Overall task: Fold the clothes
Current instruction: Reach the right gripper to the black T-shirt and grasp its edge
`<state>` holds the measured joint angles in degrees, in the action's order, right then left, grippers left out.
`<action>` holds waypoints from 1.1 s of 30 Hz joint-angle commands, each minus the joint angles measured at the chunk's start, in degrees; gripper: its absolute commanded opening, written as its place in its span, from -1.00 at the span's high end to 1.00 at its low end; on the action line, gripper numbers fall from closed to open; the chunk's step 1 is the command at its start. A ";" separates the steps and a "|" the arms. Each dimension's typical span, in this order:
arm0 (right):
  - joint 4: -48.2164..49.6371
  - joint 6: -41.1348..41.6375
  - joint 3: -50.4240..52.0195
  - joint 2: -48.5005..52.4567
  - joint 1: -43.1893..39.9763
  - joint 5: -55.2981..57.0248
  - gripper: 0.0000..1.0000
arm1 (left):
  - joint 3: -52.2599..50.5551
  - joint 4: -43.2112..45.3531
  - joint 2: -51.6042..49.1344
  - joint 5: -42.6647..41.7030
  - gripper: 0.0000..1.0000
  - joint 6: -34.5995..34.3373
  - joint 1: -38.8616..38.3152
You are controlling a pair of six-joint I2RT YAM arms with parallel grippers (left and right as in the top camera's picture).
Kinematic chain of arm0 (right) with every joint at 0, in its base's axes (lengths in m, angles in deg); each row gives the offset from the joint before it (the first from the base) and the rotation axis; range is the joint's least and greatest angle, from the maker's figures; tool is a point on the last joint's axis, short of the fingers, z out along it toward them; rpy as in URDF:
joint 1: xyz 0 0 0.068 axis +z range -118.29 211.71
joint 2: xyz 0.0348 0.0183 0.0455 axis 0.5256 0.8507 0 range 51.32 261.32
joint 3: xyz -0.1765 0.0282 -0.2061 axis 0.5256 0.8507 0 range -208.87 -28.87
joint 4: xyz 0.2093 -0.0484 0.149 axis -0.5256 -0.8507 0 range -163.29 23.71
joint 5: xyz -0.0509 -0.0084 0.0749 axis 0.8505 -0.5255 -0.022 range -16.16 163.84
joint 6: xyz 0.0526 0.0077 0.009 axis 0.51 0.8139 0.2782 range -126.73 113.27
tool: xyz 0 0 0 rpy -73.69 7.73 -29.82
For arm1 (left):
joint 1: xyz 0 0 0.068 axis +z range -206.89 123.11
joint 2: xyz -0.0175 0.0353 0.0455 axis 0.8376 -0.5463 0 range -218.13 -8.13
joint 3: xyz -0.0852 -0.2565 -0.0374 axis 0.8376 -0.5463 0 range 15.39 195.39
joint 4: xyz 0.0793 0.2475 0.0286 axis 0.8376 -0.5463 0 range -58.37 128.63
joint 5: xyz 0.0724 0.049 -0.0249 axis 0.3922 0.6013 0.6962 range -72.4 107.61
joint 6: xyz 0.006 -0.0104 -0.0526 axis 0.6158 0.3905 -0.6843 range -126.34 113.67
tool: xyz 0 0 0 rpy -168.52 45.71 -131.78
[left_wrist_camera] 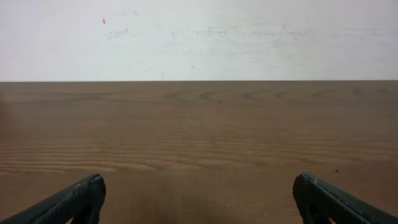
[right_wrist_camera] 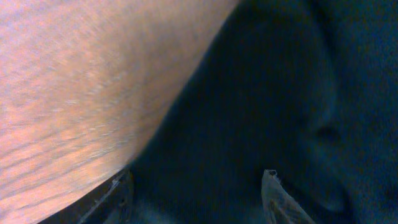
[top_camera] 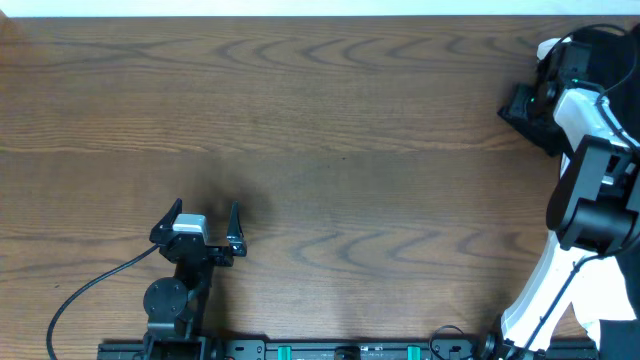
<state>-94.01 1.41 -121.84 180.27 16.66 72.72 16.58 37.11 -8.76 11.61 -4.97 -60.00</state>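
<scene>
The clothes, a black shirt (right_wrist_camera: 261, 106), fill most of the right wrist view, lying on the wooden table (right_wrist_camera: 74, 87). My right gripper (right_wrist_camera: 196, 180) has its two fingers sunk into the dark fabric, which bunches between them; it is part open around that fold. From overhead, only a dark bit of the shirt (top_camera: 517, 108) shows at the table's right edge, under the right arm's white wrist (top_camera: 580, 105). My left gripper (top_camera: 206, 208) rests at the front left, wide open over bare wood, with nothing between its fingers (left_wrist_camera: 74, 199).
The wooden table (top_camera: 330, 150) stretches between the two arms. A black cable (top_camera: 90, 285) trails from the left arm toward the front edge. A white wall (left_wrist_camera: 199, 37) stands behind the table's far edge.
</scene>
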 commanded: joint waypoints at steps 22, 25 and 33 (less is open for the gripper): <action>-2.05 -1.46 -3.91 -10.01 1.25 -0.61 0.98 | -0.96 -1.92 0.39 -0.79 -0.96 0.35 -0.24; -2.16 -2.19 -3.89 -15.72 1.25 -0.61 0.98 | -0.96 -1.92 0.39 -0.79 -0.96 0.35 -0.24; -2.97 -4.63 -3.91 -30.77 2.58 -1.16 0.98 | -0.96 -1.92 0.39 -0.79 -0.96 0.35 -0.24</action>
<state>-96.81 -1.32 -124.72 153.60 17.36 72.93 16.60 37.11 -8.76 11.63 -4.97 -60.00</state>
